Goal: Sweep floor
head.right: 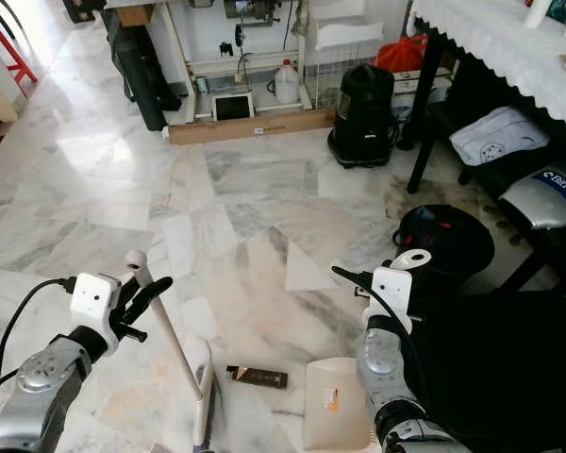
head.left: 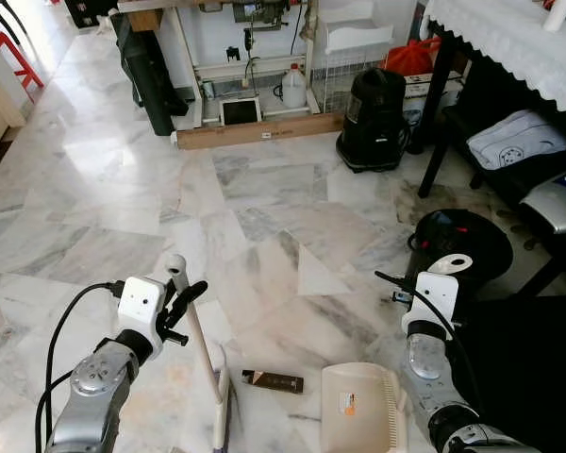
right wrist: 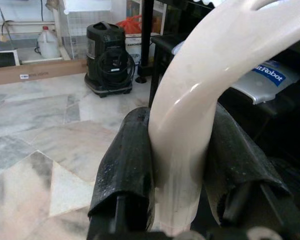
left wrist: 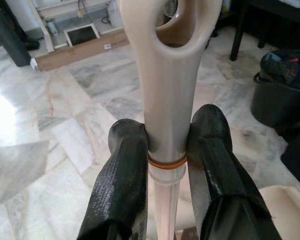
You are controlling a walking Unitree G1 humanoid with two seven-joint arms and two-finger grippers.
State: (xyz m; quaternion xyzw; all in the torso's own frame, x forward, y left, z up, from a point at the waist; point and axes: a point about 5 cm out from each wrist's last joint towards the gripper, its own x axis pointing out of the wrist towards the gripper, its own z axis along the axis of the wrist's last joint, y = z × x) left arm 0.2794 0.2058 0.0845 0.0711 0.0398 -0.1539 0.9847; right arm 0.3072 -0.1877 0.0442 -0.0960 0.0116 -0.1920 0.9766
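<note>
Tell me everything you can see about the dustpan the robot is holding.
The dustpan is cream-coloured and looks like plastic, a wide shallow tray with a row of comb teeth along one side and a small orange-and-white sticker inside. It rests on the marble floor near the robot's right side, with a small dark brown object lying just beside it. Its curved handle rises to the right tool, whose two black fingers are clamped on either side of it.

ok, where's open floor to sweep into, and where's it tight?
Open: marble from the broom up to the cardboard box. Tight: the wrapper lies between broom and dustpan; on the right, the black bucket and vacuum crowd the table legs.
</note>
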